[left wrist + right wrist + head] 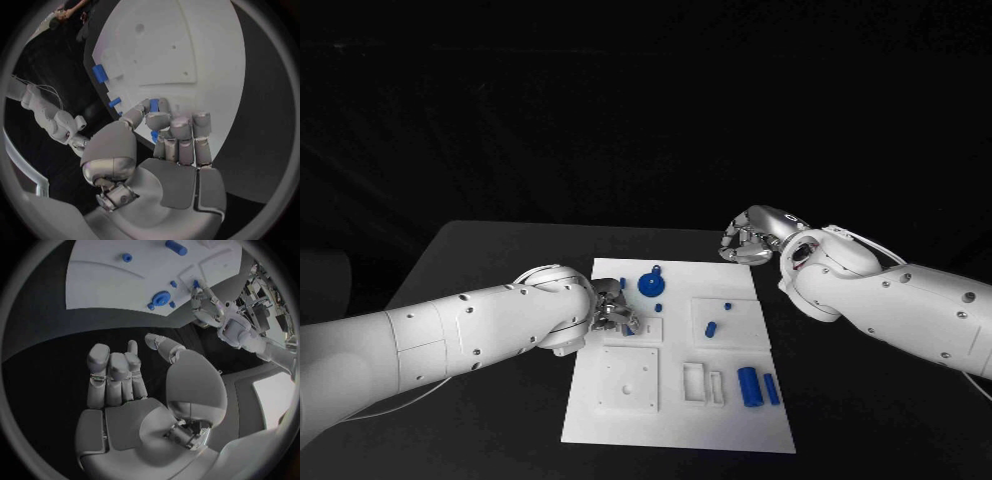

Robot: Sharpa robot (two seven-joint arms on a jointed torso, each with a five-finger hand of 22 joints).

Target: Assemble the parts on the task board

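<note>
Task board (678,400) lies flat in the middle of the black table (488,250), its long sides running from the near edge toward the far edge, and you can see the blue parts scattered across it. Your left robot hand (615,312) sits over the board's left edge, about halfway along; in the left wrist view its fingers (181,131) are curled down against the white surface with a small blue peg (154,105) between the thumb and fingertips, so it is pinching that piece. Your right robot hand (750,240) hovers off the board, over bare table just beyond its far right corner, fingers bent inward toward the palm and holding nothing, as the right wrist view shows. A blue gear (653,287) rests near the board's far edge, with a small blue knob just past it. A short blue peg (711,328) lies near the board's centre, beside a tiny blue stud (727,304). Two blue cylinders (759,387) lie side by side close to the right edge, toward the near end, next to narrow rectangular slots (702,385). A raised square block (627,379) sits on the board's left near portion.
</note>
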